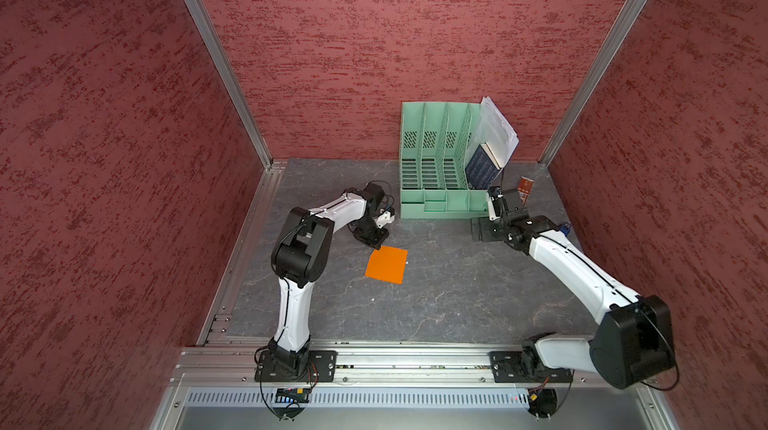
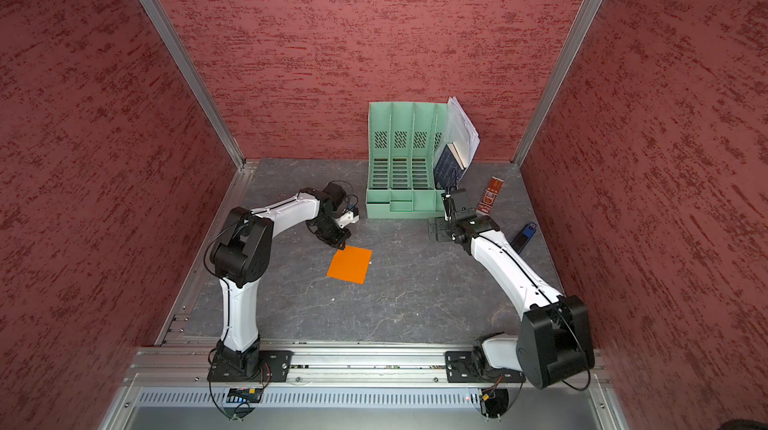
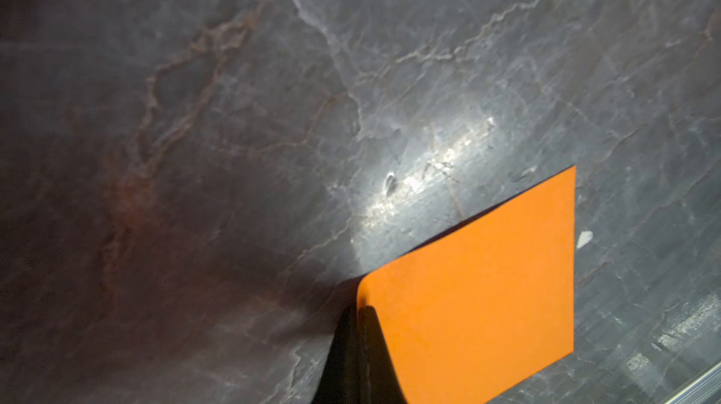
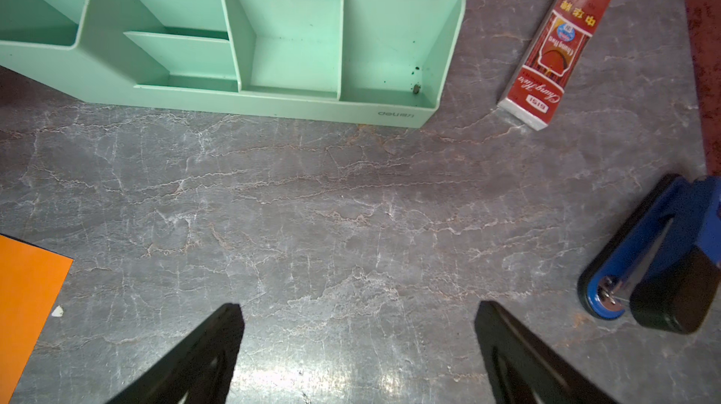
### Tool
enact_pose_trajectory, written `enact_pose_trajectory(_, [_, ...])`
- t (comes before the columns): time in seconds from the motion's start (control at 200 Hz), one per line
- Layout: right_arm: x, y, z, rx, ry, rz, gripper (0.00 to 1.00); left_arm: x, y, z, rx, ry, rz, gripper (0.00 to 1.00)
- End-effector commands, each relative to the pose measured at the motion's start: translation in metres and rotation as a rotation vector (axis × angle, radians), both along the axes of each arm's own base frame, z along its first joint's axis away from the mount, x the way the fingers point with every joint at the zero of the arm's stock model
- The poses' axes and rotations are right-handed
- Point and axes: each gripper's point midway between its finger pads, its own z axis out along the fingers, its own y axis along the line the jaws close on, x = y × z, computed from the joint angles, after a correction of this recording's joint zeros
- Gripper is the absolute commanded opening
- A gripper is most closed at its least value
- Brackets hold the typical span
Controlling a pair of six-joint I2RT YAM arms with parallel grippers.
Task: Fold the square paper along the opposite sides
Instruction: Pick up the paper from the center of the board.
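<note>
The square paper (image 1: 386, 264) is a thin, matte, bright orange sheet with straight edges. It lies on the grey counter (image 1: 457, 303), whose surface looks like polished stone with pale, crack-like veins. The paper is in the left half of the counter, well apart from the mint-green plastic desk organizer (image 1: 436, 199) at the back.

The left gripper (image 3: 361, 310) has its two black fingers pressed together on one corner of the paper. This is the far corner, toward the organizer. There the sheet bends up in a soft curve, and the rest stays flat. A tiny white scrap (image 3: 584, 238) lies just beside the paper's edge.

The right gripper (image 4: 359, 310) hangs above bare counter in front of the organizer. Its pointed black fingers are wide apart and hold nothing. Near it lie a long, glossy red pencil box (image 4: 558, 43) and a blue and black stapler (image 4: 659, 265). White printed sheets (image 1: 498, 129) and a dark blue book (image 1: 482, 166) lean in the organizer's slotted compartment.
</note>
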Motion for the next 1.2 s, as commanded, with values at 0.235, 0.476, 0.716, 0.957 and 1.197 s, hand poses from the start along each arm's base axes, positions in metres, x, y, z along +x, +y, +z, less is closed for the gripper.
enact_pose_trajectory(0.235, [0.002, 0.011, 0.007, 0.041, -0.031, 0.047, 0.98, -0.009, -0.013, 0.037, -0.072, 0.002, 0.006, 0.0])
enact_pose_trajectory(0.476, [-0.009, 0.091, 0.069, 0.43, -0.176, 0.388, 0.98, 0.012, -0.047, 0.162, -0.237, -0.328, -0.027, 0.0])
enact_pose_trajectory(0.716, [-0.033, 0.133, 0.125, 0.641, -0.342, 0.678, 0.98, -0.01, -0.079, 0.289, -0.612, -0.66, -0.082, 0.0])
enact_pose_trajectory(0.957, [-0.062, 0.148, 0.171, 0.679, -0.533, 0.93, 0.97, -0.061, -0.082, 0.35, -0.849, -0.745, -0.185, 0.02])
enact_pose_trajectory(1.197, [-0.096, 0.161, 0.202, 0.8, -0.557, 1.143, 0.89, -0.074, -0.08, 0.361, -0.884, -0.757, -0.216, 0.03])
